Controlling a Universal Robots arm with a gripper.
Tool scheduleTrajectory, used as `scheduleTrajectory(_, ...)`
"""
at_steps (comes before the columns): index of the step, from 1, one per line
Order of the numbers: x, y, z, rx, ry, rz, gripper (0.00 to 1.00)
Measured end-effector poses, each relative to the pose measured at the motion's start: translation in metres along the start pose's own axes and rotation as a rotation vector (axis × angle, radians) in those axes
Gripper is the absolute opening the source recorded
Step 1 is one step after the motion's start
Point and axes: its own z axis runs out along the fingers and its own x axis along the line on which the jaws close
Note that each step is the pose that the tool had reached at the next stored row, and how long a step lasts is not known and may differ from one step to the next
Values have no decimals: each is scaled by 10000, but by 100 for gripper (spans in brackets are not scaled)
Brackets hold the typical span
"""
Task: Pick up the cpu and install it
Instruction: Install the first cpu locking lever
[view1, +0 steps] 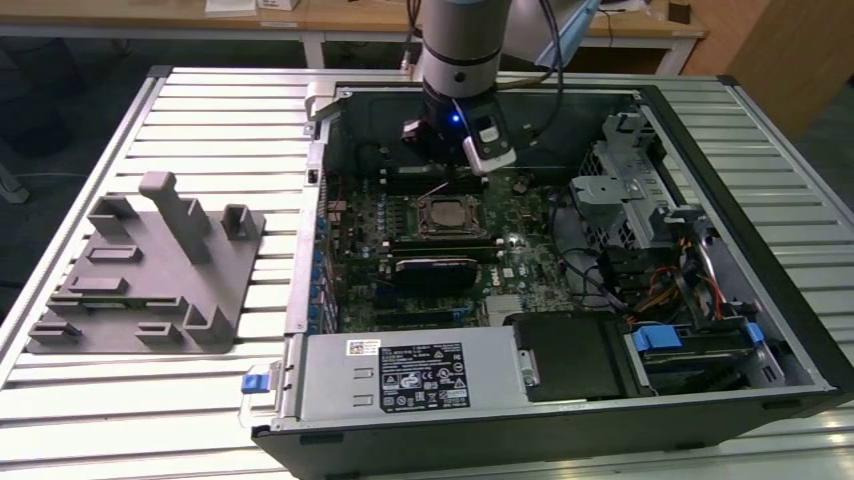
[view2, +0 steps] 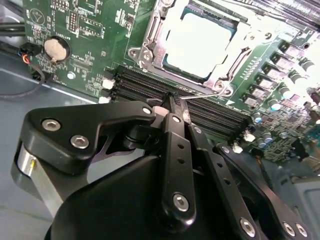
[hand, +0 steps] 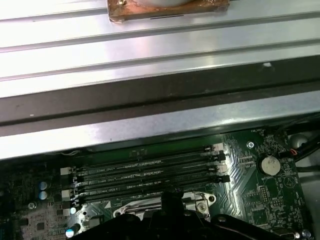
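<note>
Chip first: the cpu (view2: 200, 42) lies flat inside the socket frame (view2: 150, 47) on the motherboard (view2: 90, 30), silver side up and very bright in the second wrist view. So we judge it is already in its place and not in the gripper. In the exterior view we see the same socket frame (view1: 445, 215) near the middle of the open computer case (view1: 747, 300). From one corner of the frame runs a thin wire lever (view2: 202, 95). It slants up, with its free end over the memory slots (view2: 145, 87). The gripper (view2: 175, 104) has its tips right at one end of that wire, just beside the frame, with the chip a little past them. Its two fingers are pressed together, and it looks to us like they pinch the end of the lever, though the tips hide the exact spot. In the exterior view the gripper (view1: 445, 172) hangs straight down from the arm, just over the far edge of the socket. Well apart, outside the case, the grey tray (view1: 147, 270) sits on the slatted table (view1: 200, 110) at the exterior view's left.
</note>
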Motion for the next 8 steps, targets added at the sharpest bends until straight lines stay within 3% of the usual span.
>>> scheduleTrajectory(5, -2, -2, 30, 77, -103, 459, 11)
scheduleTrajectory(8, -2, -2, 31, 78, -109, 491, 11)
